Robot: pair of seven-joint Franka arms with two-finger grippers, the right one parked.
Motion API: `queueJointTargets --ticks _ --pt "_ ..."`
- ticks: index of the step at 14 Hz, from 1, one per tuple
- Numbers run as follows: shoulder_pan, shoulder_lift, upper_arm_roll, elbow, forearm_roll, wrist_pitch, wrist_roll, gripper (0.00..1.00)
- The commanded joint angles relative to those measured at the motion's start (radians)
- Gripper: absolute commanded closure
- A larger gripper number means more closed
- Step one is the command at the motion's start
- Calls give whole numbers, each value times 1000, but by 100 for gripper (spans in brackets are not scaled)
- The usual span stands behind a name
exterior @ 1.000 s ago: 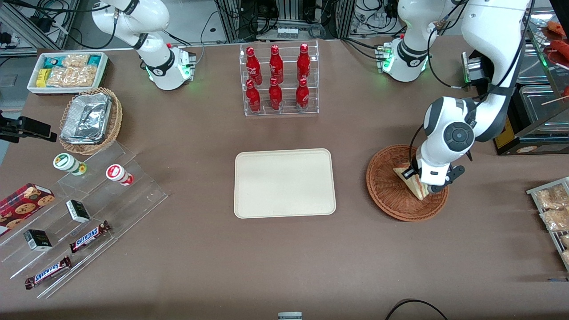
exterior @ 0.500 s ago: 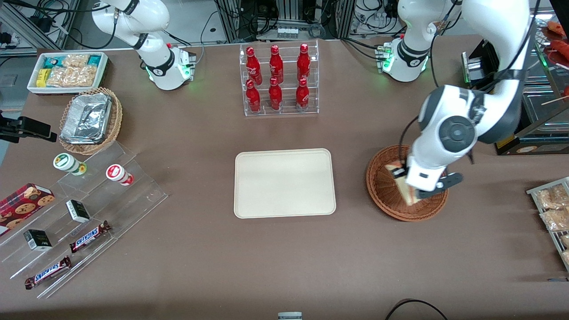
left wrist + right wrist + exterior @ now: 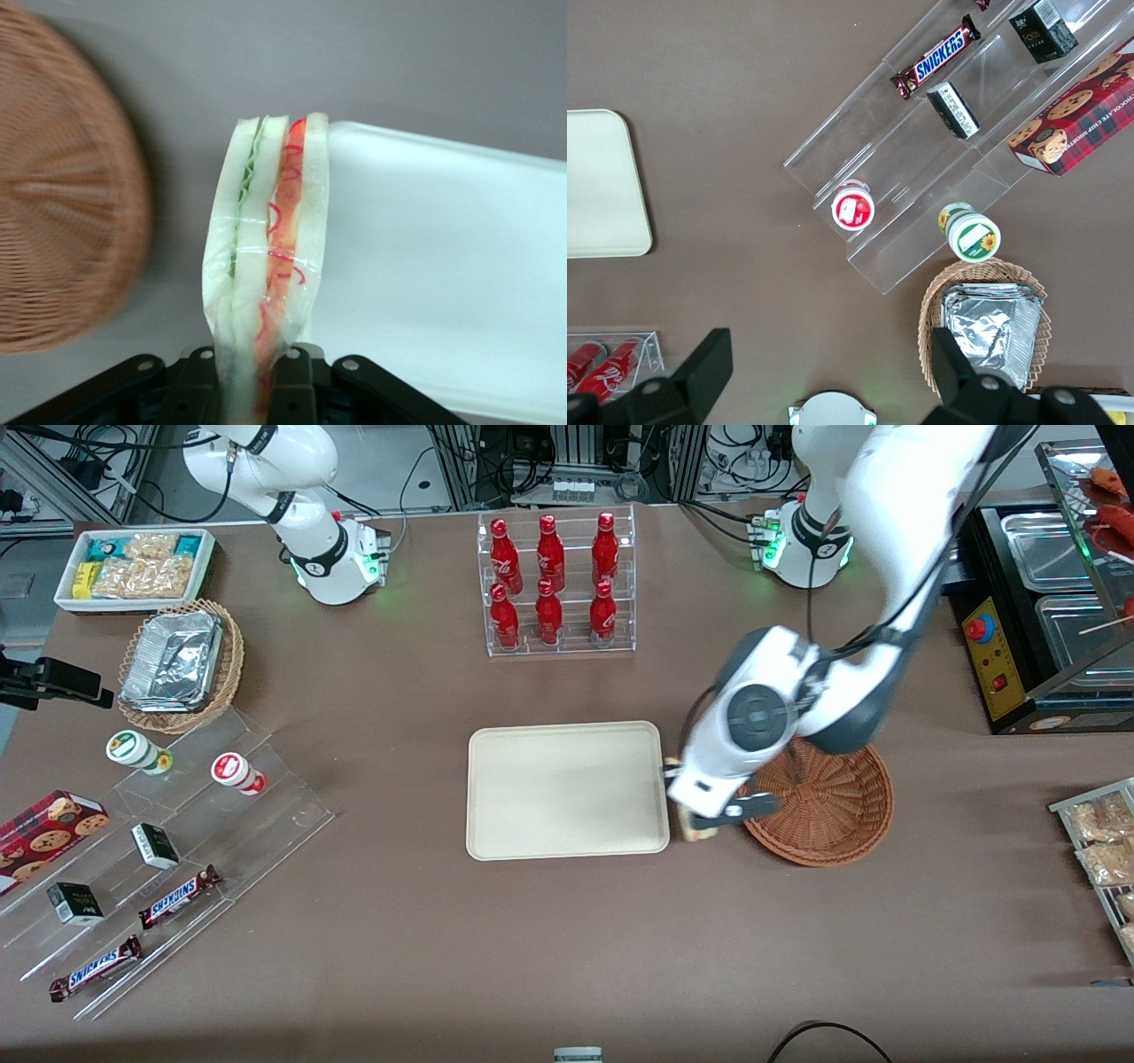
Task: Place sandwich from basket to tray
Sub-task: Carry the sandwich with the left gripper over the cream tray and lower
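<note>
Sandwich (image 3: pixel 689 828) first, in the front view: it hangs in the gripper (image 3: pixel 700 819) above bare tabletop, in the gap between the tray (image 3: pixel 567 790) and the basket (image 3: pixel 819 802), roughly mid-table and well away from every table edge. Only a sliver of bread and filling shows under the wrist, just beside the tray's short rim on the working arm's side. The basket now holds nothing that can be seen. The tray's surface is bare.

In the left wrist view the two fingers (image 3: pixel 199 390) are closed to a narrow gap on one end of the sandwich (image 3: pixel 266 266), which is wrapped in clear film. Its long axis runs straight out from the gripper (image 3: pixel 248 394), with the layered edge of white bread, green and red filling facing the camera. The tray (image 3: pixel 443 274) lies right alongside one flat face of the wedge, the basket (image 3: pixel 62 212) off the other face, apart from it.

So the move, as I judge it, is a short sideways carry toward the tray's middle, then a lowering and release.

The right wrist view shows only one end of the tray (image 3: pixel 602 186).
</note>
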Motion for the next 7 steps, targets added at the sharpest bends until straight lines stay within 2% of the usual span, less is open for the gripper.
queueJointTargets --ticks 1,4,7 --pt "-113 131 23 172 18 -27 -58 100" --pt "-240 228 62 291 18 -30 -156 100" --pt "-423 308 201 393 16 -28 -261 100"
